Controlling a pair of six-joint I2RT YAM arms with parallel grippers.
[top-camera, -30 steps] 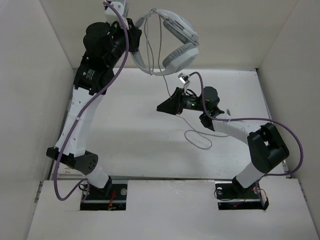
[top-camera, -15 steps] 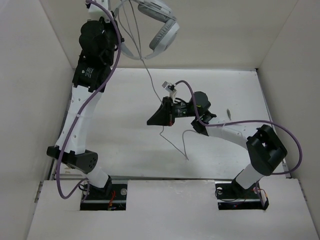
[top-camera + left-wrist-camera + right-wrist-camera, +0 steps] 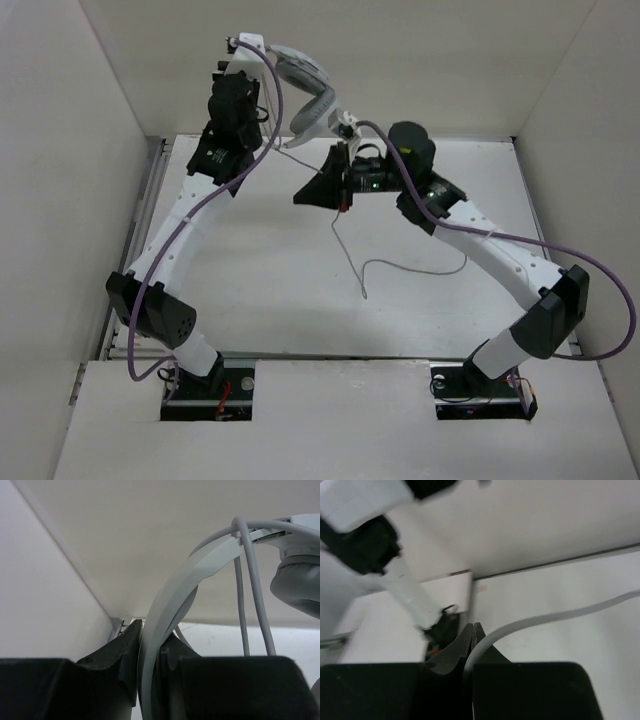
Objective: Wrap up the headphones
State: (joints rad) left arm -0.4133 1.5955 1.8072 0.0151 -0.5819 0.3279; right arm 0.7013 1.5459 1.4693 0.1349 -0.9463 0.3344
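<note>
While the left arm stands raised toward the back wall, the left fingers [image 3: 148,645] are clenched on the headband [image 3: 200,565] of the headphones [image 3: 305,85]. The band rises from between them and curves over to their right. One earcup [image 3: 297,585] hangs to the upper right of these fingers. Two runs of the cord [image 3: 252,580] cross the band near that earcup and drop down along the fingers' right side. The headphones are held in the air, well clear of the surface [image 3: 230,270]. The right fingers [image 3: 471,630] are closed tight on the cord, which emerges at their tips and sweeps away to their right. In the overhead view the right fingers sit well below the lower earcup, well apart from the left fingers. From beneath the right fingers the cord trails down to the surface, and its free length lies in a loose curve under the right arm. The plug is too small to make out.
</note>
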